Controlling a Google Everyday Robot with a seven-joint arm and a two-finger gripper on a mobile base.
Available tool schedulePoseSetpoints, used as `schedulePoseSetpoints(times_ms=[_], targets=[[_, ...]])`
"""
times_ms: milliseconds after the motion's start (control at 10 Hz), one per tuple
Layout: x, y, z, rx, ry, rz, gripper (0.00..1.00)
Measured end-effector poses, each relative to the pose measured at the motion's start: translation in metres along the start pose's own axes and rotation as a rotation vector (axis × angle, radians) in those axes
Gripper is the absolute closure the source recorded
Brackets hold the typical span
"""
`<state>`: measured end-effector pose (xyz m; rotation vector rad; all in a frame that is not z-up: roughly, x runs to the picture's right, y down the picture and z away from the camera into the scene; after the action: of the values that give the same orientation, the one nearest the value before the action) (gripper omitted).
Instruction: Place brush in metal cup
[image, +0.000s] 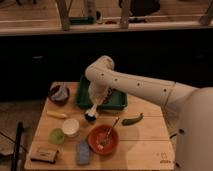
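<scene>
We cannot tell if our gripper (94, 106), above the metal cup (90, 119), is closed; a slanted brush (93, 112) could topple it.

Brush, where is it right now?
In the camera view, the brush hangs head down at the gripper over the table, in front of the green tray, right of the white cup.

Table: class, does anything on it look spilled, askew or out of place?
Nothing looks spilled or broken. The spoon leans on the rim of the orange bowl. The hand hangs low over the table, just in front of the green tray, with a dark-tipped white object, apparently the brush, below it.
</scene>
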<state>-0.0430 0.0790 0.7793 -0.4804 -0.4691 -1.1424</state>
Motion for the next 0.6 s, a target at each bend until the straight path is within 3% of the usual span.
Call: schedulePoseSetpoints(times_ms=[600], targets=[[-0.01,-0.017,0.014,-0.034,-0.036,-0.05,0.96]])
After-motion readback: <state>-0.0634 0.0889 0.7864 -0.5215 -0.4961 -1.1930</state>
